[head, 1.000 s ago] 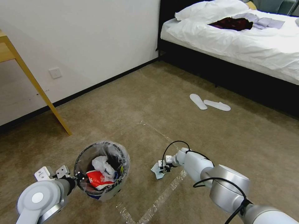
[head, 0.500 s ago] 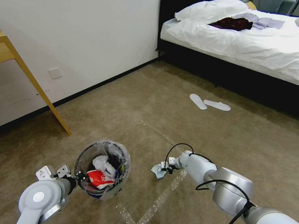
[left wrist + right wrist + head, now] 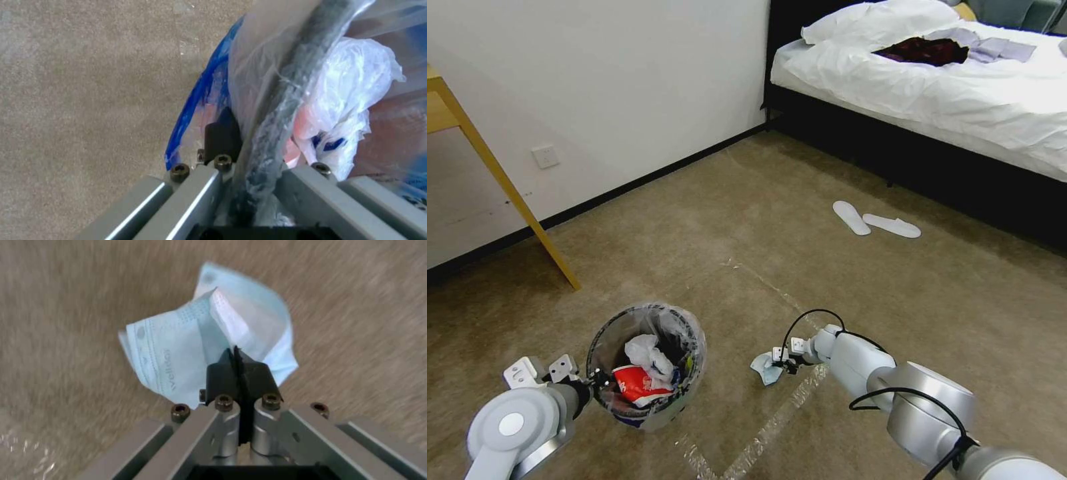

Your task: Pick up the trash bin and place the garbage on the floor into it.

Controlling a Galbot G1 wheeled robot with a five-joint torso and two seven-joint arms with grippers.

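Left gripper (image 3: 597, 382) clenched on the near rim of the trash bin (image 3: 647, 363), liner pinched with it; one finger (image 3: 222, 136) visible outside the rim, the other hidden behind plastic. Bin contents partly obscured: one white plastic bag, one red-and-white wrapper made out. Right gripper (image 3: 239, 365) clamped on one pale blue face mask (image 3: 195, 340), printed "welldoy" (reading uncertain), just above the floor (image 3: 747, 220). Two white slippers (image 3: 875, 221) near the bed.

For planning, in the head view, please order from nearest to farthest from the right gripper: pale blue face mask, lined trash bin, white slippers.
From the right gripper:
1. Pale blue face mask, pinched in it.
2. Lined trash bin, to its left.
3. White slippers, near the bed.
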